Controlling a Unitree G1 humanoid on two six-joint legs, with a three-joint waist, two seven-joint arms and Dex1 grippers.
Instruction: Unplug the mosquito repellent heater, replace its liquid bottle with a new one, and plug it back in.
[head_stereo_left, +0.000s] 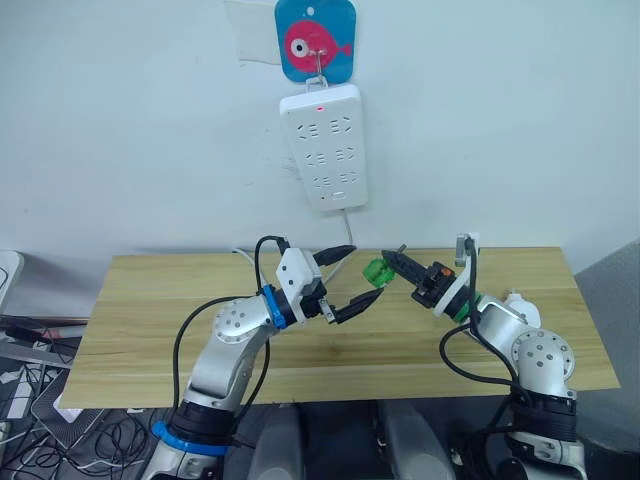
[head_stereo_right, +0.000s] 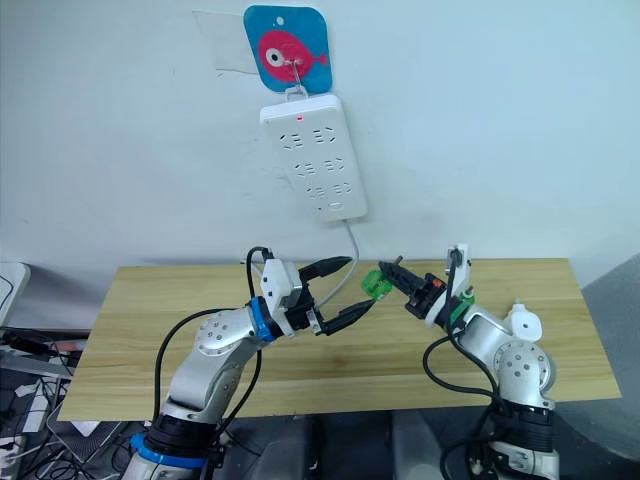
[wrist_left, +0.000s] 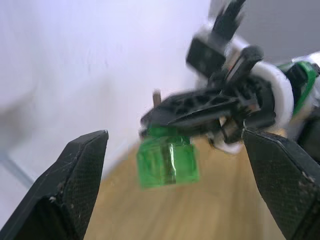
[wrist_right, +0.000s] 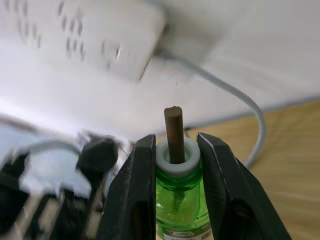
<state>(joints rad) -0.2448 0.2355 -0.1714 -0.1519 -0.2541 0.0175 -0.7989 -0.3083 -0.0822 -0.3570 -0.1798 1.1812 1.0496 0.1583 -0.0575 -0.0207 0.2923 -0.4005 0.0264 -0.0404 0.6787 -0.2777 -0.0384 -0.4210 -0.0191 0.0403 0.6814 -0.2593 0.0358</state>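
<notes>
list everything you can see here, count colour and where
liquid bottle: one, green with a white collar and brown wick, held above the table between the two grippers
mosquito repellent heater: one, white, on the table's right side behind the right arm
power strip: one, white, hanging on the wall, no plug in its sockets, red light near its top
fish hook plate: one, blue with a pink fish, on the wall above the strip
cable: one, grey-white, running from the strip down to the table
table: one, light wood
left gripper: black fingers open beside the bottle
right gripper: black fingers shut on the bottle's neck
</notes>
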